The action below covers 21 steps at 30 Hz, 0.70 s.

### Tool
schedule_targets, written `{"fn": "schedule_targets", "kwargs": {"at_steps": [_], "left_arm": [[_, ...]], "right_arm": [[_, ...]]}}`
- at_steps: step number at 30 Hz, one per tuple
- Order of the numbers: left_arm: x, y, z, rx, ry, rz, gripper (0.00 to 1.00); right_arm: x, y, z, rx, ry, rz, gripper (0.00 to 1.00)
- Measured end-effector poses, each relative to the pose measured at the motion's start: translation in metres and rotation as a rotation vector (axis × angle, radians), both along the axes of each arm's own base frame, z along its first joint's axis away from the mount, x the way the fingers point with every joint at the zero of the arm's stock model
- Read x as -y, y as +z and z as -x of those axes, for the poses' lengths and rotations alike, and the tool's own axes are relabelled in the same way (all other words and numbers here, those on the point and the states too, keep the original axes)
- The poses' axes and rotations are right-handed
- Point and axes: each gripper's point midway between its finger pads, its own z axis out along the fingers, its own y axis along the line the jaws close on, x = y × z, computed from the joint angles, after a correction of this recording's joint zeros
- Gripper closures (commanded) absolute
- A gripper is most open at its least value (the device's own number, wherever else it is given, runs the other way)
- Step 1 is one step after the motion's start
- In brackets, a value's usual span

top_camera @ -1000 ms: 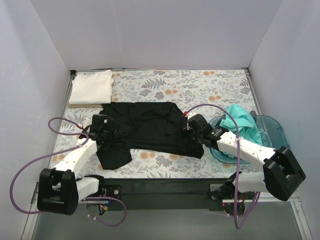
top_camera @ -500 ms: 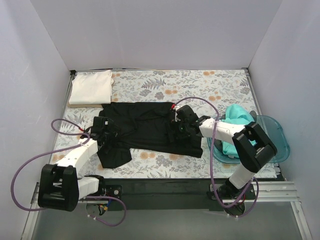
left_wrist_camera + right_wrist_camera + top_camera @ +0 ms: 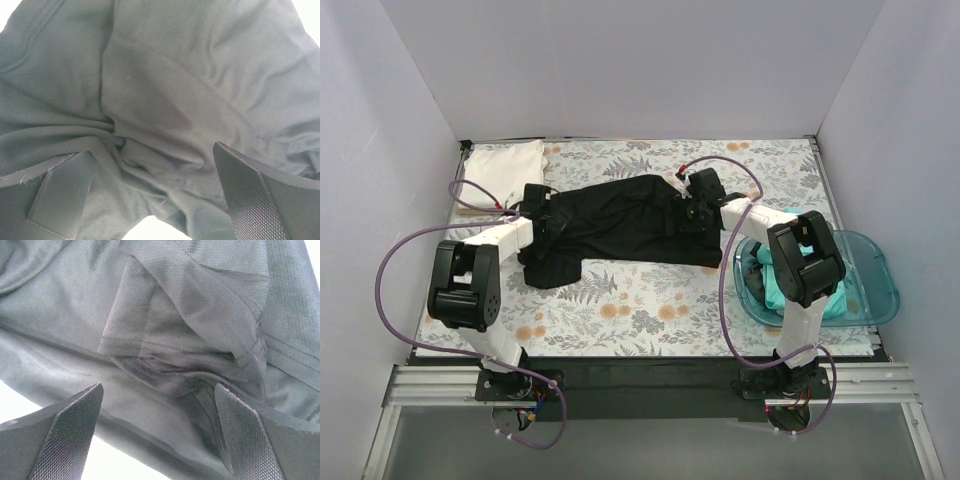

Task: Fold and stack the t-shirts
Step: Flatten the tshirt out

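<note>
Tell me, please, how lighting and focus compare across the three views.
Top external view: even, soft light and sharp, but the black t-shirt is so dark that its folds barely show. Left wrist view: the cloth is lifted to grey, slightly soft, and blown white at the corners. Right wrist view: the weave is crisp, with white blown out at lower left.

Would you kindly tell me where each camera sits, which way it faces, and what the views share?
Top external: above and behind the robot, looking down at the table; the left tool and right tool show.
Left wrist: on the left wrist, close over the black t-shirt; its open fingers show.
Right wrist: on the right wrist, facing the same shirt; its open fingers show.
Shared: all three see the black t-shirt.
</note>
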Motion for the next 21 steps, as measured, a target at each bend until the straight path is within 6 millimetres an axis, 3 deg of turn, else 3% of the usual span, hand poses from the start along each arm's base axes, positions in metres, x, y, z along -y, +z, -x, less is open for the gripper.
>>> {"fn": "schedule_targets", "kwargs": {"at_steps": [4,8,11,14,17,21], "left_arm": [[-0.001,0.015,0.017,0.010,-0.020,-0.002,0.02],[-0.005,0.051,0.054,0.097,-0.012,0.007,0.02],[-0.013,0.067,0.084,0.154,0.033,0.009,0.02],[-0.024,0.055,0.113,0.144,0.094,-0.001,0.02],[-0.033,0.021,0.145,0.056,0.135,-0.018,0.14],[-0.032,0.007,0.153,0.019,0.138,-0.014,0.22]], "right_arm": [[0.004,0.023,0.009,0.040,0.017,-0.006,0.02],[0.016,0.069,0.031,0.144,0.011,-0.045,0.02],[0.027,0.093,0.047,0.219,-0.010,-0.080,0.02],[0.038,0.096,0.066,0.243,-0.035,-0.100,0.02],[0.045,0.092,0.078,0.235,-0.052,-0.104,0.02],[0.047,0.092,0.083,0.238,-0.059,-0.113,0.02]]}}
